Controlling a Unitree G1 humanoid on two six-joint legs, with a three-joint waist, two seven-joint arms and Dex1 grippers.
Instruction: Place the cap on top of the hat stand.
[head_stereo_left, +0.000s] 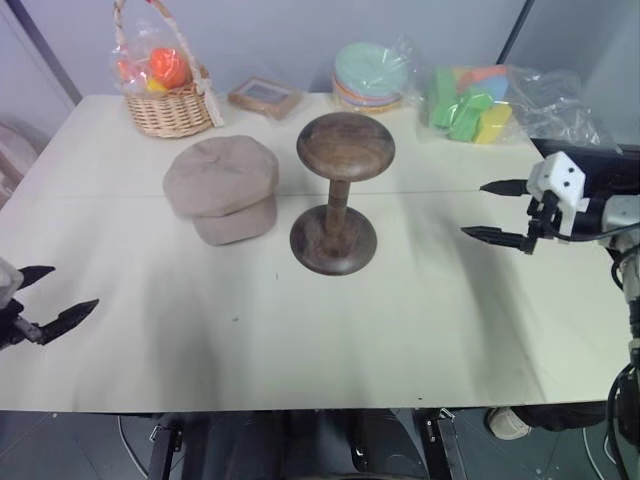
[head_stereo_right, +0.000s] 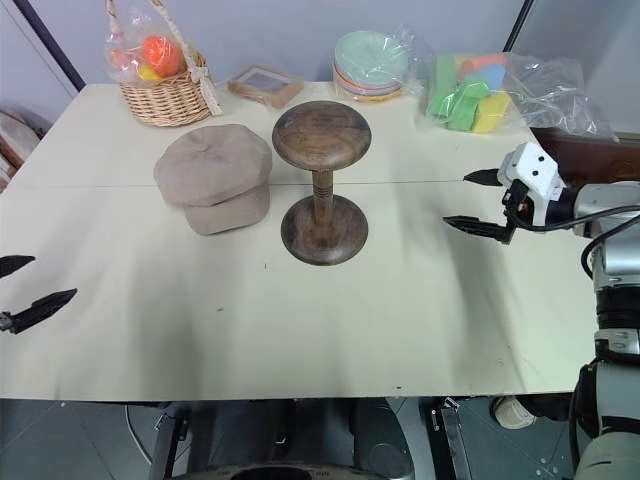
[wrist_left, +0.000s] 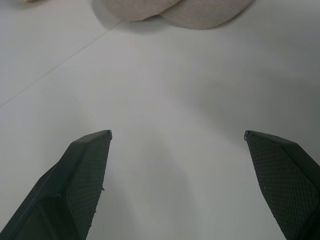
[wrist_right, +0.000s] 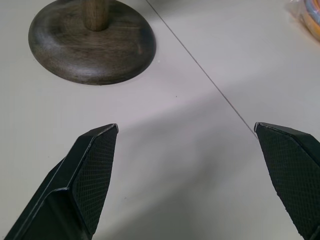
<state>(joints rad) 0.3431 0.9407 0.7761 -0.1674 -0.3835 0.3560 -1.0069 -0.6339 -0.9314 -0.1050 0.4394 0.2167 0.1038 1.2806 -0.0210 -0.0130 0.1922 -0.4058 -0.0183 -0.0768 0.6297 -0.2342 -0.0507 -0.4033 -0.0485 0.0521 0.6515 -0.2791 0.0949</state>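
Left eye view shows the cap, a soft beige newsboy cap, lying flat on a pale table, crown up and brim toward the robot. Just beside it, on the robot's right, stands the hat stand, a dark brown turned-wood piece with a domed top, thin stem and round base; its top is bare, and the two may be just touching or just apart. The left gripper hovers near the table's near left edge, well apart from the cap, its two black fingers spread wide and holding nothing. In the left wrist view those fingers frame bare table, with the cap's edge far ahead. The right gripper hangs over the table's right side, well clear of the stand, also released and empty. Along the far edge sit a wicker basket with wrapped fruit, a small framed picture, a stack of pastel plates and a bag of coloured foam blocks
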